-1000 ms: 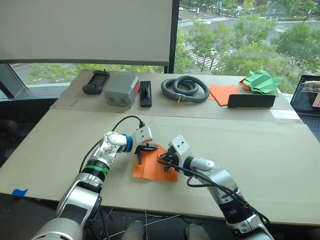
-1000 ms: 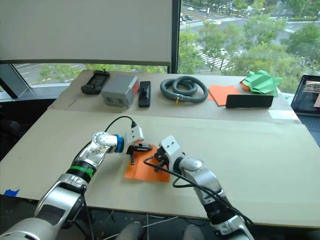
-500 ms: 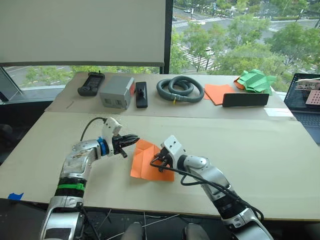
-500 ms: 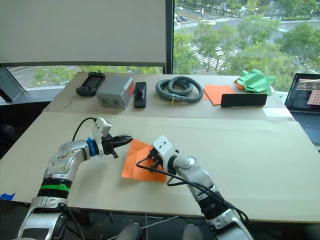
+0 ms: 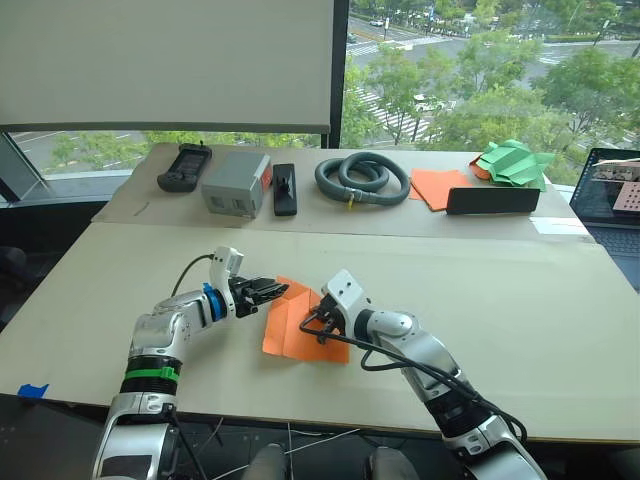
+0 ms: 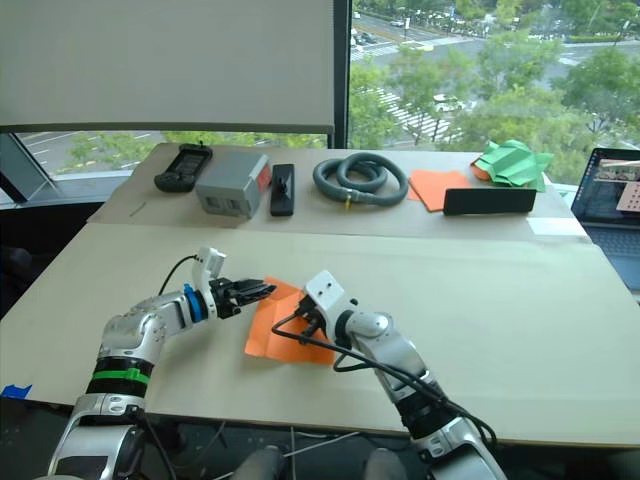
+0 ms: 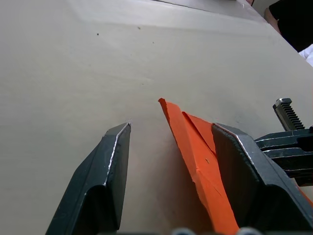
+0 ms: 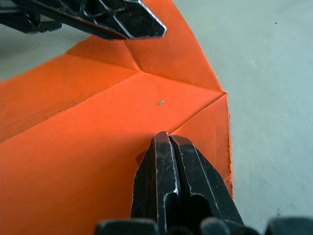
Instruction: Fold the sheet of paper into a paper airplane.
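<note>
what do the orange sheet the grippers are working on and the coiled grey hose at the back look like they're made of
The sheet of paper looks like thin matte paper: it holds sharp creases, and one flap stands up between the left gripper's open fingers. The coiled hose looks like flexible grey plastic or rubber, judging by its ribbed wall and tight loops; which one is unclear.

Pale tan counter [image 5: 560, 320], made of two boards with a seam running across; nearer board wide, farther strip under the window.

On the nearer board: the sheet of paper [image 5: 290, 335], orange, creased, one corner lifted off the surface.

On the farther strip, robot's left to right: black handset [image 5: 187, 166], grey box [image 5: 235, 184], slim black device [image 5: 285, 189], coiled grey hose [image 5: 361, 179], orange paper stack [image 5: 440, 186], black bar [image 5: 497, 200] just beside the stack, green paper shapes [image 5: 515, 164]. Laptop [image 5: 612, 195] at the far right edge.
</note>
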You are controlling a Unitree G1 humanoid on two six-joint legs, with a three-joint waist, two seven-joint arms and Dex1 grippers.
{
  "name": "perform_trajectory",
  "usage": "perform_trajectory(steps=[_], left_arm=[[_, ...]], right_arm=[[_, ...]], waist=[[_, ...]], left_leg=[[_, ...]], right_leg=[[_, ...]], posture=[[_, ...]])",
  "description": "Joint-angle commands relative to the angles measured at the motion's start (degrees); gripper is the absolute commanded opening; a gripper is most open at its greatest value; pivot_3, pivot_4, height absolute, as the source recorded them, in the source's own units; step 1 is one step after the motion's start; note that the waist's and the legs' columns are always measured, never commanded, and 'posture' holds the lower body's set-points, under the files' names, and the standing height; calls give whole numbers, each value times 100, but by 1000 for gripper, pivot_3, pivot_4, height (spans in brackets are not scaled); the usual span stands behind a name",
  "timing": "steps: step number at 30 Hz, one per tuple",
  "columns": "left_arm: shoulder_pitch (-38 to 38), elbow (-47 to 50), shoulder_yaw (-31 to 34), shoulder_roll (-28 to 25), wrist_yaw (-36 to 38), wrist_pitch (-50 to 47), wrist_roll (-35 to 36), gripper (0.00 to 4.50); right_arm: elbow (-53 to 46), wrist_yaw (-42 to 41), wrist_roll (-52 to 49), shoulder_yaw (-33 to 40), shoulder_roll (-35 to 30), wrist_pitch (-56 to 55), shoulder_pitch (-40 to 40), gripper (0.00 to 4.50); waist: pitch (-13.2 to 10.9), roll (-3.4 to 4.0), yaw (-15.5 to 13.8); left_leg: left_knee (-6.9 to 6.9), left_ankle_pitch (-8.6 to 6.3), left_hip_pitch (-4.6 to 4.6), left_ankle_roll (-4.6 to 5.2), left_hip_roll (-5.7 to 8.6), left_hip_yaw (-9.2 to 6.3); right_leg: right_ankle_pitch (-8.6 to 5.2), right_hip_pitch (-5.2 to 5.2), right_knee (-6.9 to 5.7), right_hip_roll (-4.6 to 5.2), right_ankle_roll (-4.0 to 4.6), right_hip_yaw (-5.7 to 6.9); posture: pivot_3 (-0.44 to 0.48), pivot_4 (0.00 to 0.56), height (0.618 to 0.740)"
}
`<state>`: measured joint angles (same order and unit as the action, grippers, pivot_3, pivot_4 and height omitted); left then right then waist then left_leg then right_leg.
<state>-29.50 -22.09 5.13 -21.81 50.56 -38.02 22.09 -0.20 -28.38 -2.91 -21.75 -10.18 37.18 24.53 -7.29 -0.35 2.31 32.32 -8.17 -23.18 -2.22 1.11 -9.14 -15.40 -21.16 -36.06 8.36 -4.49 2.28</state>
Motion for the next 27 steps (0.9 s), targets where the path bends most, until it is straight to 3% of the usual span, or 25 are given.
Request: perform_trajectory(steps=[1,8,13,17,21,27], left_arm=[[-201,-109,-95,-17,-14,142,-77,2246],[-300,-86,-161,-38,48,380,-90,18],[-151,296,-371,-115,304,751,-169,18],[148,821,-949,-323,552,1467,-658,18],[248,809,-1406,-469,564,1965,-1154,18],[178,524,-1510,-443,518,2190,-1364,18]], right_arm=[[142,59,114,-39,-15,129,-63,0],[68,131,103,-39,5,164,-119,0],[43,160,95,-24,11,187,-135,0],[35,211,51,77,45,227,-132,0],[20,260,-30,223,134,235,-106,0],[-46,284,-116,432,233,191,-53,0]], waist=[[0,0,-1],[0,0,-2],[0,0,-4],[-1,1,-7],[-2,3,-22],[-2,4,-23]], left_leg=[[0,1,0,1,0,0],[0,-1,-2,-2,0,0],[0,-1,-3,-2,0,0],[-1,-2,-3,-3,0,1],[-3,-3,-4,-4,-1,1],[-3,-2,-12,-4,0,0]], right_leg=[[0,0,0,0,0,0],[0,-1,0,0,0,0],[0,-2,1,0,1,-1],[0,-2,2,1,2,-3],[-3,-5,3,1,11,-5],[-2,-11,3,1,8,-5]], posture=[[0,150,702],[0,150,702],[0,150,702],[0,150,702],[0,150,702],[0,150,702]])
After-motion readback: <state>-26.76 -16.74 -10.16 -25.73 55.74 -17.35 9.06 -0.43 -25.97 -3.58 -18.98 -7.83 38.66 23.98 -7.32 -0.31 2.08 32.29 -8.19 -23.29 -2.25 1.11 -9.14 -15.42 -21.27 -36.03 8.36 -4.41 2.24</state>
